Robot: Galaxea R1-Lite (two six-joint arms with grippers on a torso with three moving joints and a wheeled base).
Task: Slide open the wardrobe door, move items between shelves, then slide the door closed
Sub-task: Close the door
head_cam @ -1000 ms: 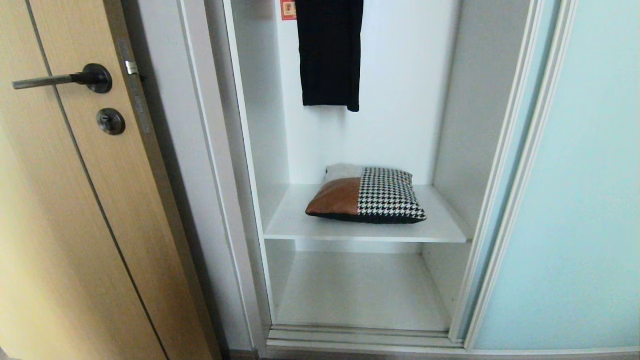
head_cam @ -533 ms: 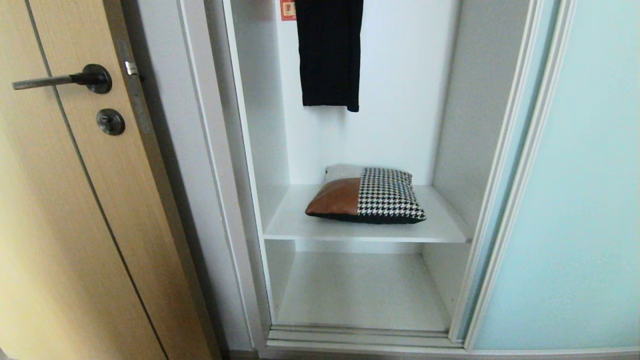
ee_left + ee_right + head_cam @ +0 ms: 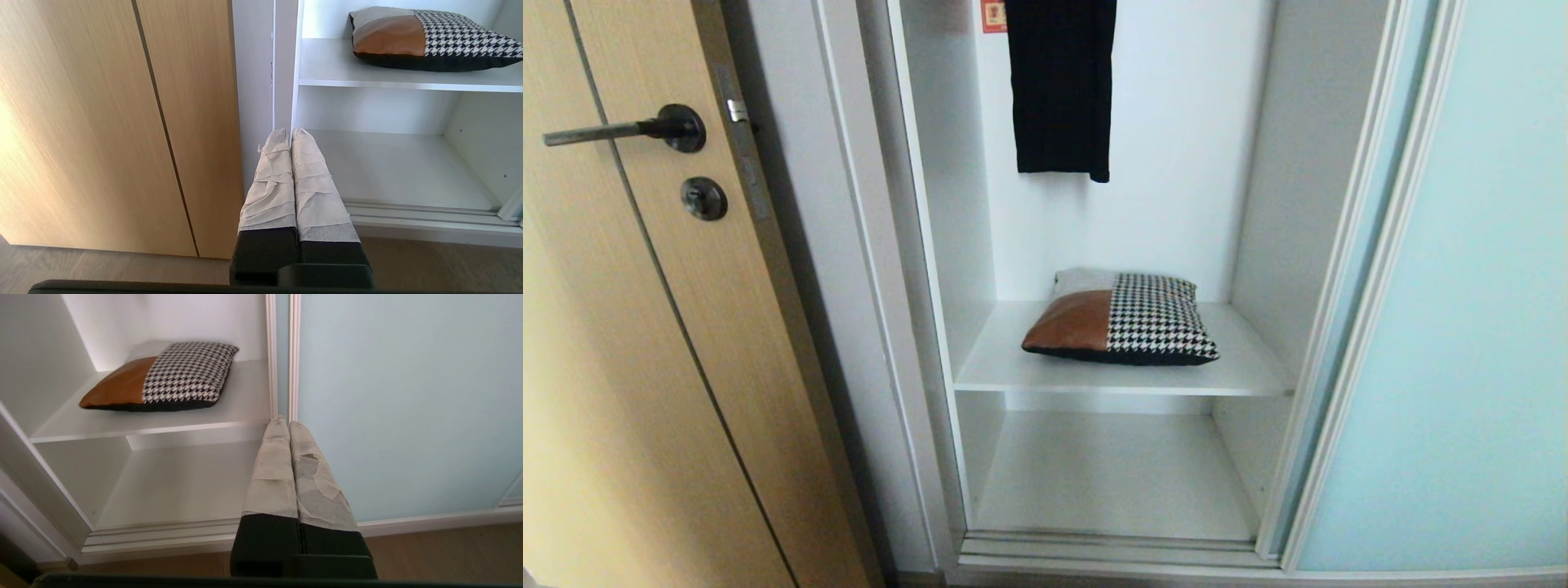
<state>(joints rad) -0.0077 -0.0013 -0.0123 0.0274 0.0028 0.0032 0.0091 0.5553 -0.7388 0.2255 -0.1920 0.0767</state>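
Wardrobe already open; sliding wardrobe door pushed to right of frame. Cushion flat on upper shelf, long side lying left-right; lower shelf under it. Right gripper nearer, cushion up-left of fingers. Left gripper low by wooden door. Both fingers pressed together, holding nothing.

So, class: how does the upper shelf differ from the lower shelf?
The upper shelf carries the patchwork cushion; the lower shelf carries nothing. The upper shelf sits mid-compartment; the lower shelf lies just behind the door track. Both are plain white boards spanning the same compartment.
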